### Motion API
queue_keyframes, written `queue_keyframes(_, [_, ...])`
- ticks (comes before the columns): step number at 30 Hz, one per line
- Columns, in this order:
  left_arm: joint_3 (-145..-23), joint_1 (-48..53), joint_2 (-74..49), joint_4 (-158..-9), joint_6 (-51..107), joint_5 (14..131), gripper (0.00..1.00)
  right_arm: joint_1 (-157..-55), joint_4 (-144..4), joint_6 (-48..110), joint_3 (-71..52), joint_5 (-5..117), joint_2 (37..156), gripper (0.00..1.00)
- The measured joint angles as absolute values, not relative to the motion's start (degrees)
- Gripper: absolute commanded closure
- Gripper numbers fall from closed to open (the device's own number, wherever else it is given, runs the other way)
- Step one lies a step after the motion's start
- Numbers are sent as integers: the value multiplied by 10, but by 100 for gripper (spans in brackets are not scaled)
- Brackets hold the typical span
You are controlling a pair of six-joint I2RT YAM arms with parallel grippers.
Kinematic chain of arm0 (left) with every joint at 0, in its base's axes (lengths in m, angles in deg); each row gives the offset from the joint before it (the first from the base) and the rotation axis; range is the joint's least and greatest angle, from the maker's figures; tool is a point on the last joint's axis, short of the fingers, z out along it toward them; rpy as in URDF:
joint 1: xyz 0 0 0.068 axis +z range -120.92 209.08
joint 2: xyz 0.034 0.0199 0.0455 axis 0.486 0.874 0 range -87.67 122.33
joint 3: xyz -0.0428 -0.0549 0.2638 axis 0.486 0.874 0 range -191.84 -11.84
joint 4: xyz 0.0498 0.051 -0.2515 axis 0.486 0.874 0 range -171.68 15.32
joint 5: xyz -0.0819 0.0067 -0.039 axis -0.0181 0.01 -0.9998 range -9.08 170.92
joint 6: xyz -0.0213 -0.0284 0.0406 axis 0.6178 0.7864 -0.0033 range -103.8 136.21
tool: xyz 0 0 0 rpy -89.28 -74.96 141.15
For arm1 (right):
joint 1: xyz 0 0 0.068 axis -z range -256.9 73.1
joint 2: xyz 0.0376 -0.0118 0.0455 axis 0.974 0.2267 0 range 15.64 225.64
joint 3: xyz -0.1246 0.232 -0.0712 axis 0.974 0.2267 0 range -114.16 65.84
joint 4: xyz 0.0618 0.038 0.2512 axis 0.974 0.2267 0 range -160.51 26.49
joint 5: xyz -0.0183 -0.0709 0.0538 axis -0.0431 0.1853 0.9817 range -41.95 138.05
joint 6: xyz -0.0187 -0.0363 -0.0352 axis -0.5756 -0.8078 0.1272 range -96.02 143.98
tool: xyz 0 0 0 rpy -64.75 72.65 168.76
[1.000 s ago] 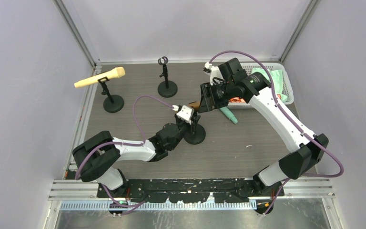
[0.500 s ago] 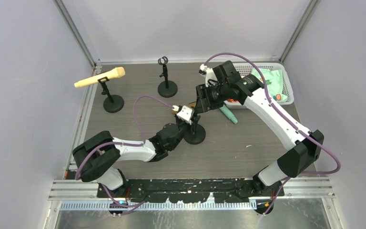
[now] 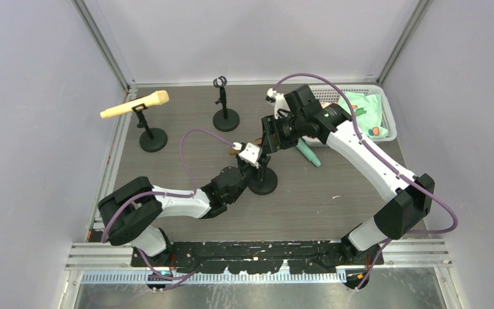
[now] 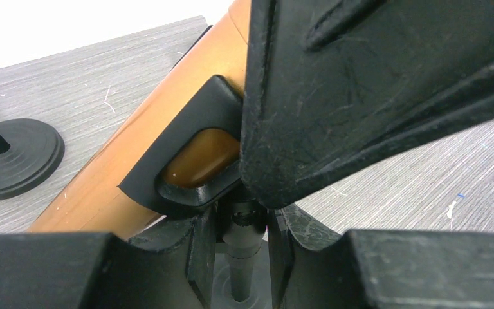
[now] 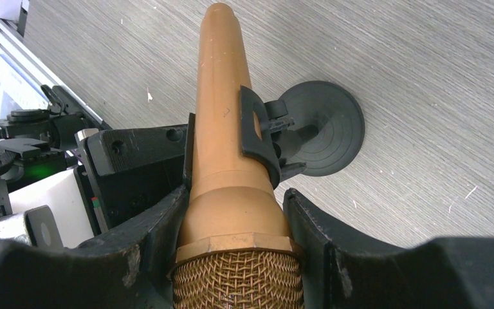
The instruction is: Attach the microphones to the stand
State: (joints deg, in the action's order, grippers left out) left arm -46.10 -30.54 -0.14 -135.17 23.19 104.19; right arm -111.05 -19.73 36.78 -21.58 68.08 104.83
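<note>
Middle of the grey counter [image 3: 334, 206]: left gripper [image 4: 235, 241] is pinching the post of the stand [image 5: 325, 129], right gripper [image 5: 235, 209] is clamped on the golden-brown microphone [image 5: 222, 96] just under its mesh head, mic body sitting in the black clip [image 5: 257, 135].

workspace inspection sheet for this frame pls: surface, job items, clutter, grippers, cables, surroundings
Surface: grey wood-grain table, light scuffs.
Job's things: cream-yellow microphone clipped on the left stand. The back stand has an empty holder. The golden-brown microphone sits in the clip of the middle stand. The mint-green microphone lies on the table beside the basket.
Clutter: white basket at far right with green items inside; nothing else seen.
Grippers: left gripper shut on the middle stand's post; right gripper shut on the golden-brown microphone near its head.
Cables: purple cables loop off both arms; no snag seen.
Surroundings: plain walls; nothing else seen.
</note>
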Motion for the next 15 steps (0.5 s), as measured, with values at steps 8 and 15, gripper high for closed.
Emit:
queue_keyframes(8, [-458, -313, -2, -1357, 230, 1044, 100, -1117, -211, 385, -187, 657, 1001, 19])
queue_keyframes(15, [-442, -340, -13, -1366, 233, 1011, 100, -1117, -213, 403, -175, 637, 948, 7])
